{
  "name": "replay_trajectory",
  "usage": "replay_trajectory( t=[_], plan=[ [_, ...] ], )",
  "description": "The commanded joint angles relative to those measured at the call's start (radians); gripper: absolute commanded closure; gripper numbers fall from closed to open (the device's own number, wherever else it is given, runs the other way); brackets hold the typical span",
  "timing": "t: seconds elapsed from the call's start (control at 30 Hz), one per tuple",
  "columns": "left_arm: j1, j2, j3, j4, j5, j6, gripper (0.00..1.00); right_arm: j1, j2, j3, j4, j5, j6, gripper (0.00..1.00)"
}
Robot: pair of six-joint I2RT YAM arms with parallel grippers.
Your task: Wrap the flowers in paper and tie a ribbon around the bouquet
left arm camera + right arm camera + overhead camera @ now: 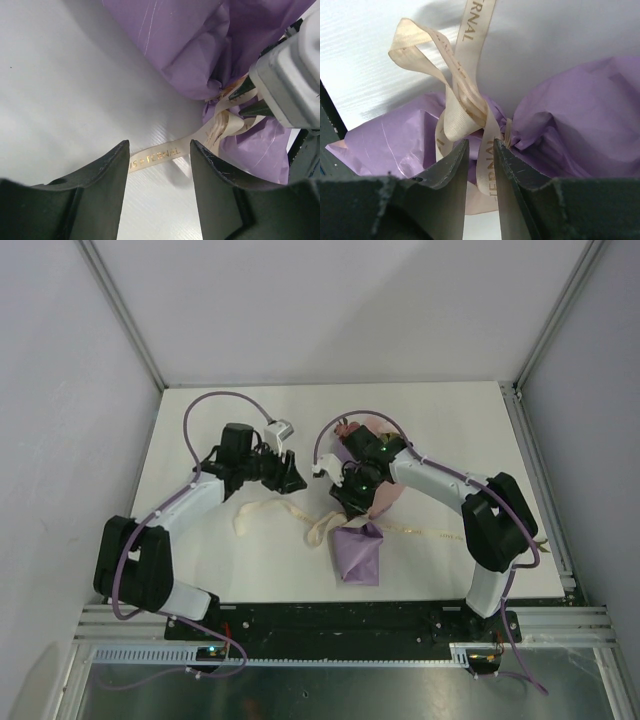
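While the knot at the waist looks only half made, the step in hand, to my eye, is drawing the ribbon (465, 107) tight round the bouquet (358, 550). The bouquet lies on the white counter (250, 575) between the two arms, its lilac cone pointing toward their bases and its waist under the right wrist. The right fingers (445, 175) stand only narrowly apart right at that waist, with one strand of ribbon running between them. Whether they truly pinch it I cannot tell from where I stand. The left fingers (100, 190) are well apart, held well above the lettered tail that lies flat on the counter, and have hold of nothing.

To do this well, I'd say the left should come down and close on that tail near the knot. It should then draw outward, low along the counter and steadily, with the right pinning the waist (thin paper (570, 115) like this would likely tear or spring open under a jerk). The slack loop above the knot wants watching so it doesn't snag.

Counting: one bouquet, one sheet of paper, two arms, and one ribbon with two tails trailing left and right and one loose loop. The flowers (347, 428) mostly hide beyond the right arm, so I cannot count the heads.
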Motion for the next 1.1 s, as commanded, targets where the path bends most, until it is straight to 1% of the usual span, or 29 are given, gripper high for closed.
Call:
replay_trajectory(
  t=[0.0, 0.1, 0.17, 0.23, 0.27, 0.33, 0.57, 0.87, 0.93, 1.07],
  plan=[
    [0.007, 0.015, 0.042, 0.046, 0.019, -0.038, 0.43, 0.004, -0.022, -0.026, 0.002, 0.019, -0.030, 0.68],
    [0.007, 0.023, 0.046, 0.054, 0.021, -0.049, 0.44, 0.001, -0.023, -0.035, 0.020, 0.041, -0.029, 0.72],
    [0.006, 0.027, 0.049, 0.058, 0.025, -0.058, 0.44, -0.004, -0.027, -0.036, 0.027, 0.048, -0.032, 0.78],
    [0.006, 0.033, 0.054, 0.059, 0.034, -0.066, 0.46, -0.009, -0.031, -0.036, 0.027, 0.048, -0.038, 0.86],
    [0.005, 0.037, 0.057, 0.059, 0.043, -0.069, 0.47, -0.012, -0.036, -0.036, 0.028, 0.047, -0.041, 0.93],
    [0.001, 0.046, 0.063, 0.060, 0.065, -0.077, 0.50, -0.017, -0.051, -0.036, 0.029, 0.041, -0.044, 0.98],
    [-0.044, 0.096, 0.101, 0.059, 0.138, -0.100, 0.62, -0.034, -0.114, -0.043, 0.060, 0.005, -0.043, 1.00],
    [-0.080, 0.147, 0.135, 0.060, 0.148, -0.101, 0.66, -0.052, -0.153, -0.070, 0.083, -0.008, -0.048, 1.00],
    [-0.092, 0.160, 0.143, 0.059, 0.183, -0.097, 0.69, -0.056, -0.169, -0.089, 0.095, -0.016, -0.051, 1.00],
    [-0.132, 0.205, 0.179, 0.059, 0.243, -0.096, 0.79, -0.058, -0.210, -0.134, 0.121, -0.032, -0.062, 1.00]
  ],
)
